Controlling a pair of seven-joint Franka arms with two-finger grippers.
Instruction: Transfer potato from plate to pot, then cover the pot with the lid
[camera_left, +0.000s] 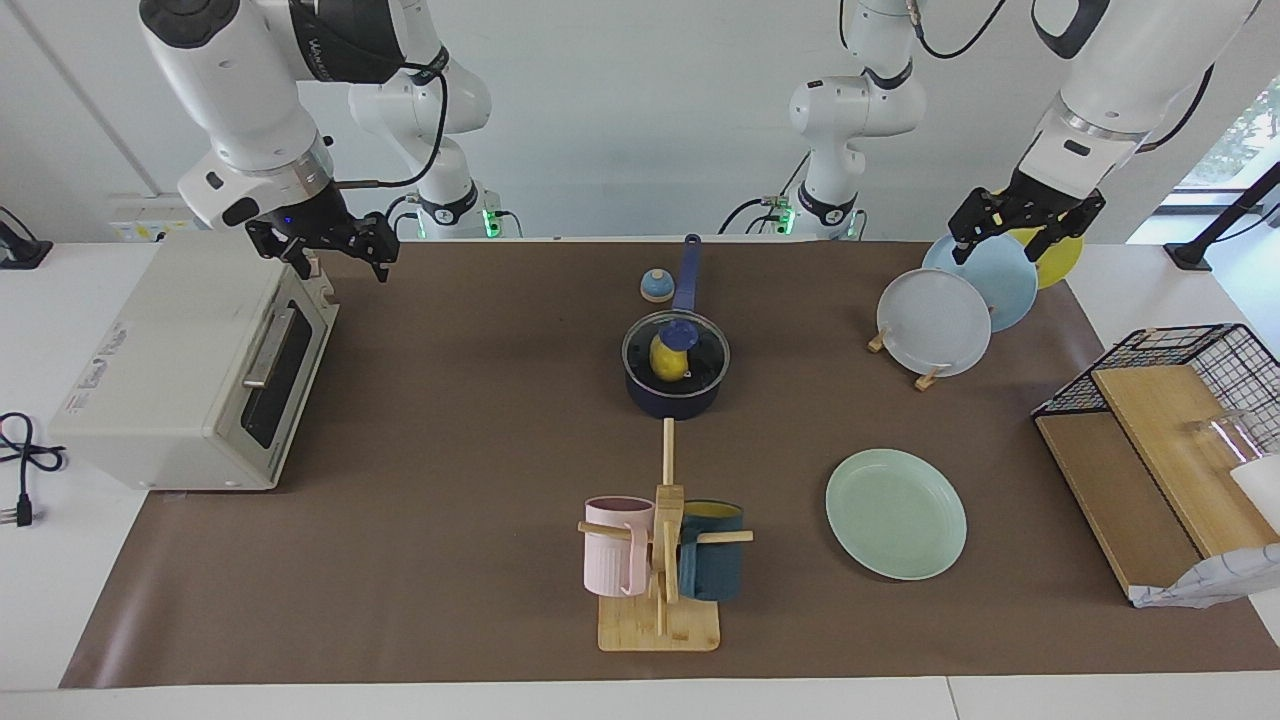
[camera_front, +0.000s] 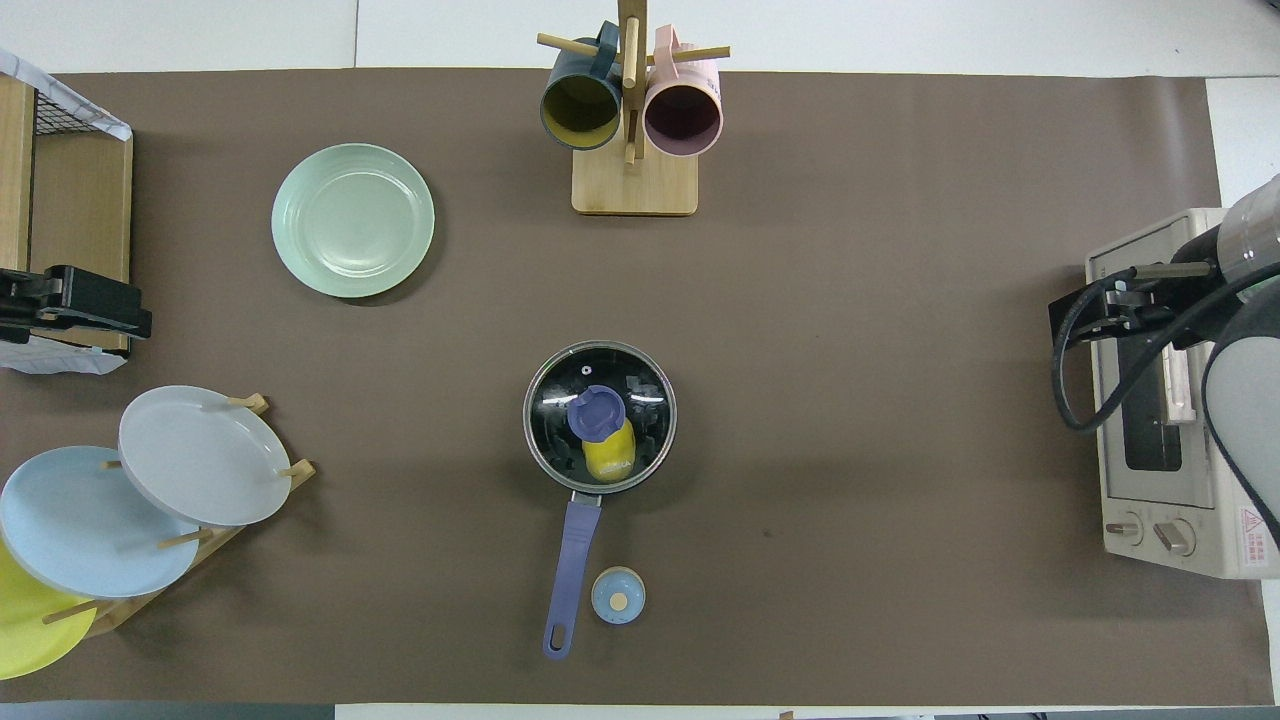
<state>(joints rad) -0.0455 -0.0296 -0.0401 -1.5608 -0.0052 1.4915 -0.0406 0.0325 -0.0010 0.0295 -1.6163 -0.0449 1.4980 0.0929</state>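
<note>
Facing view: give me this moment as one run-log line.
potato: in pot | lid: on pot | plate: empty | left tool: open, over plate rack | right tool: open, over toaster oven edge

A toaster oven (camera_left: 190, 365), mug rack (camera_left: 662, 560), plate rack (camera_left: 955, 300) and bell (camera_left: 656, 286) stand about.
</note>
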